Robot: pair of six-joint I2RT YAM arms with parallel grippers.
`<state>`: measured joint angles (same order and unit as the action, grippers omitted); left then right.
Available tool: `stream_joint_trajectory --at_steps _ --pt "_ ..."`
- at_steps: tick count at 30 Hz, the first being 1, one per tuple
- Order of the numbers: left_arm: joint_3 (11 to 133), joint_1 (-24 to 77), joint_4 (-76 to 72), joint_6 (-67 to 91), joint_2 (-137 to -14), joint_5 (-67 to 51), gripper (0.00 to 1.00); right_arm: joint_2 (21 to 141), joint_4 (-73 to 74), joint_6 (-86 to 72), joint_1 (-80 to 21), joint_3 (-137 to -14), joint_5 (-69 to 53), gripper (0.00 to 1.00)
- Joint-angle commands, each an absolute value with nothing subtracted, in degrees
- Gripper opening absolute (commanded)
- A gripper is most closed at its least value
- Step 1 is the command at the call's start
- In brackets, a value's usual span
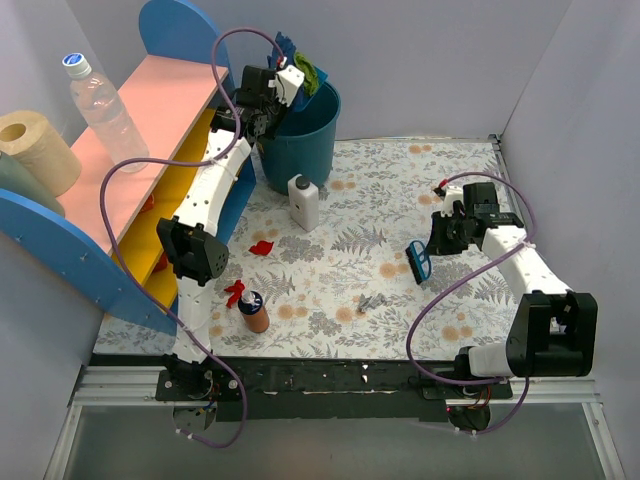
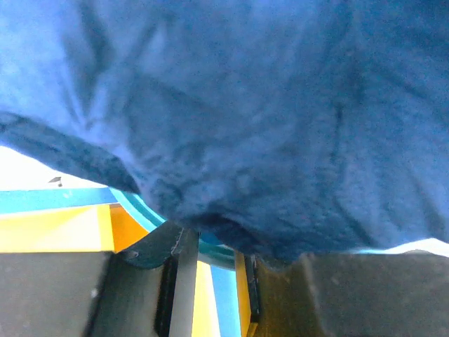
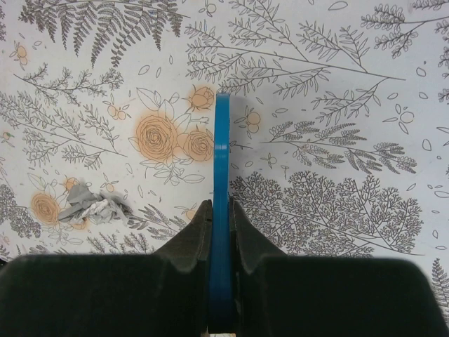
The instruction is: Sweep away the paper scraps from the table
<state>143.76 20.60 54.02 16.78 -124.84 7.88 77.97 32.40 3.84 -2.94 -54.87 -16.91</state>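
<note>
My left gripper [image 1: 283, 82] is raised over the blue bin [image 1: 300, 140] at the back and shut on the dark-blue cloth [image 1: 288, 48], which hangs over the bin's rim. A green paper scrap [image 1: 306, 72] sits at the cloth's edge. The cloth [image 2: 245, 105] fills the left wrist view as a blue blur above my fingers [image 2: 175, 281]. My right gripper [image 1: 438, 240] is shut on the blue hand brush [image 1: 420, 262], held just above the table [image 1: 400, 190]. Red paper scraps [image 1: 262, 247] [image 1: 235, 292] and a silver-grey one [image 1: 368, 300] lie on the table. In the right wrist view the brush [image 3: 222, 140] stands edge-on, with the grey scrap [image 3: 91, 208] to its left.
A white bottle [image 1: 303, 200] stands in front of the bin. A small brown bottle [image 1: 255, 312] is near the left arm's base. The pink-and-yellow shelf unit [image 1: 150, 120] at the left carries a water bottle [image 1: 100, 100] and a paper roll [image 1: 35, 150]; red bits [image 1: 148, 203] lie on its lower level.
</note>
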Motion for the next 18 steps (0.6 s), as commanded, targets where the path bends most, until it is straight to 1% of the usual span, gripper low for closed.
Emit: stream_joint_trajectory --at_steps 1,6,9,10,13,14,16,17,18 --pt "145.02 20.39 50.63 11.87 -124.89 15.73 0.0 75.5 30.76 3.16 -2.2 -54.06 -18.1 0.01" --pt "144.76 20.74 47.65 6.6 -126.29 21.35 0.0 74.79 30.59 2.9 -1.93 -52.65 -18.46 0.01" --pt "144.23 21.53 44.32 0.28 -126.91 26.0 0.0 74.18 30.59 2.64 -1.76 -51.86 -18.81 0.01" --pt "143.53 22.23 42.73 -5.57 -126.74 28.45 0.0 74.01 30.5 2.55 -1.76 -51.68 -18.9 0.01" --pt "139.67 23.46 34.13 -15.17 -125.95 33.03 0.0 73.48 29.8 1.85 -1.67 -50.71 -19.07 0.01" --pt "138.01 23.64 29.58 -22.86 -125.86 33.92 0.0 73.39 29.71 1.58 -1.67 -50.28 -19.42 0.01" --pt "136.85 23.91 26.03 -30.37 -126.12 35.59 0.0 72.95 29.79 1.41 -1.58 -50.19 -19.51 0.01" --pt "135.54 23.91 24.54 -38.85 -126.3 37.42 0.0 72.86 30.06 1.41 -1.58 -50.27 -19.6 0.01" --pt "135.27 23.82 21.48 -42.24 -126.56 38.4 0.0 72.86 30.06 1.41 -1.5 -50.27 -19.6 0.01"
